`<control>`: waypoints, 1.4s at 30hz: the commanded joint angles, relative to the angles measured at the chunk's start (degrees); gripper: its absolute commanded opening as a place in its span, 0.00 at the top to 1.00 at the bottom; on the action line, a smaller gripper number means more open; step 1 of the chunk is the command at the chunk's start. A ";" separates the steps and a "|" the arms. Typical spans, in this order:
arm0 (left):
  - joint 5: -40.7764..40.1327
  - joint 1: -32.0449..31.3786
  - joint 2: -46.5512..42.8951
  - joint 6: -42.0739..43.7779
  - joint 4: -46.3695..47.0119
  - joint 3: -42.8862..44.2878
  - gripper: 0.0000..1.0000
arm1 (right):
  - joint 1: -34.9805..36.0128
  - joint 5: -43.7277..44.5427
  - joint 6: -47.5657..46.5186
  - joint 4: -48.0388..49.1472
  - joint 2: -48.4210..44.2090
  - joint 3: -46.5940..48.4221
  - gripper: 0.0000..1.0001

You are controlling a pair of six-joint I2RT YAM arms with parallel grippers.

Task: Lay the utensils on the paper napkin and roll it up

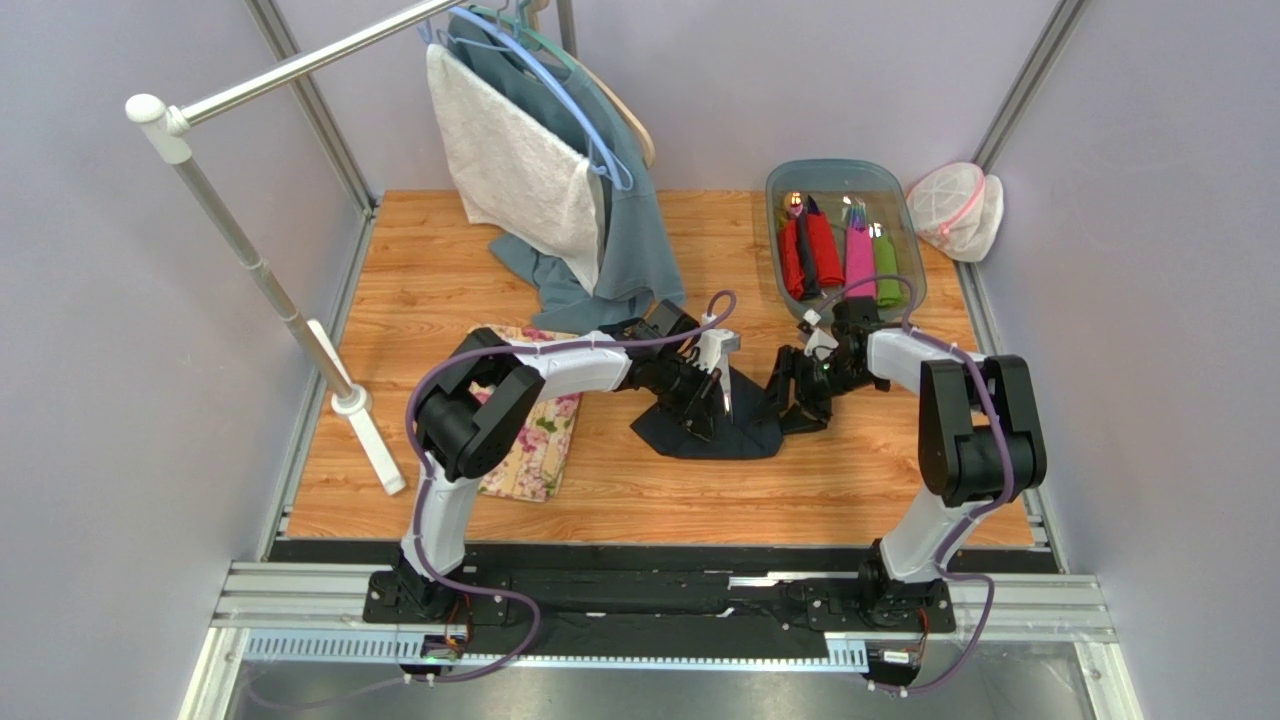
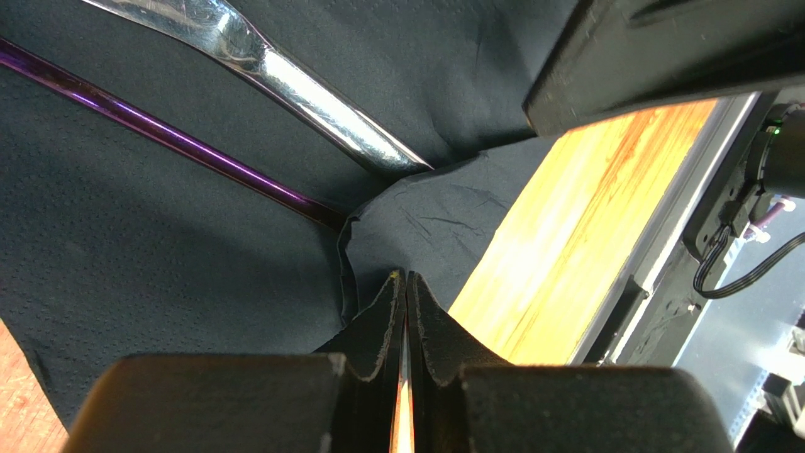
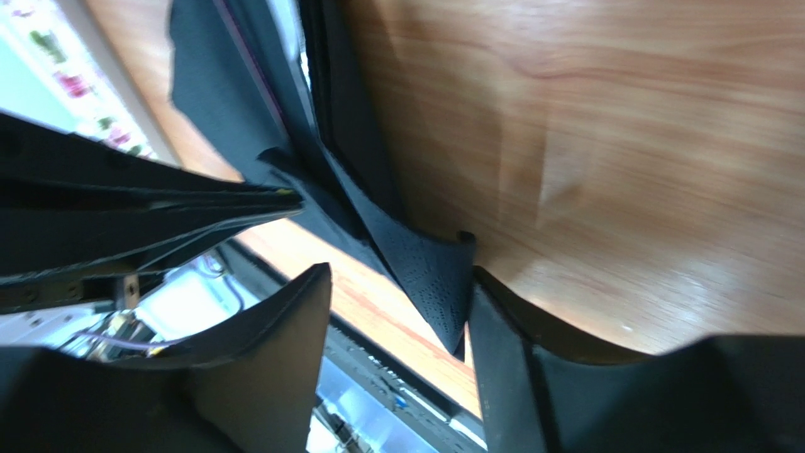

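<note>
A wood-grain table (image 1: 451, 270) is sitting between pale grey walls, with both arms reaching toward its middle. There a dark navy-black paper napkin (image 1: 699, 432) is lying, partly lifted off the wood.

The overhead view is hiding both grips. The left wrist view is showing the left gripper (image 2: 406, 283) with its jaws pressed together, pinching a raised fold of the napkin (image 2: 142, 245). This view is also showing a shiny silver utensil handle (image 2: 312, 94) and a slim purple utensil handle (image 2: 170, 142) lying on the sheet, their far ends running under the fold.

The right wrist view is showing the right gripper (image 3: 397, 283) with its jaws apart and a hanging corner of the napkin (image 3: 425, 274) dangling between them, close against one finger. From above, the left gripper (image 1: 718, 378) and right gripper (image 1: 792, 393) are working near each other over the sheet.

A floral-patterned cloth mat (image 1: 544, 443) is lying toward the left edge, partly under the left arm. At the far right corner, a clear plastic bin (image 1: 781, 188) is holding a red roll (image 1: 796, 263), a pink roll (image 1: 858, 258) and a green roll (image 1: 887, 267). Beside it a white mesh bag (image 1: 957, 207) is resting. A white clothes rack (image 1: 256, 263) is carrying a white towel (image 1: 511, 158) and a teal cloth (image 1: 639, 225) over the far edge.
</note>
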 commanded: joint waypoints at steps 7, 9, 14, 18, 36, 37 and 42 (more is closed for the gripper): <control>0.51 0.21 0.06 -0.73 1.77 1.87 0.92 | 0.03 -6.48 2.49 1.57 -4.69 -2.42 0.49; 0.60 0.21 0.15 -0.90 1.77 1.87 0.92 | 0.38 -6.39 2.84 1.49 -4.78 -2.43 0.50; 0.78 0.21 0.50 -1.25 2.12 2.04 0.92 | 1.08 -6.57 3.54 1.84 -3.73 -1.81 0.58; 0.86 0.12 0.59 -1.52 2.12 2.40 0.92 | 2.05 -7.36 5.12 3.07 -2.68 -1.20 0.65; 0.86 0.65 0.07 -1.69 2.21 1.87 0.93 | 7.50 -6.13 10.92 6.59 4.09 3.11 0.87; 0.86 0.65 -0.02 -1.78 2.12 1.78 0.93 | 7.68 -5.60 10.84 6.76 4.18 3.20 0.88; 0.95 1.18 -2.66 -2.13 1.77 -0.06 0.88 | 8.47 -2.70 9.87 6.23 5.24 3.64 0.92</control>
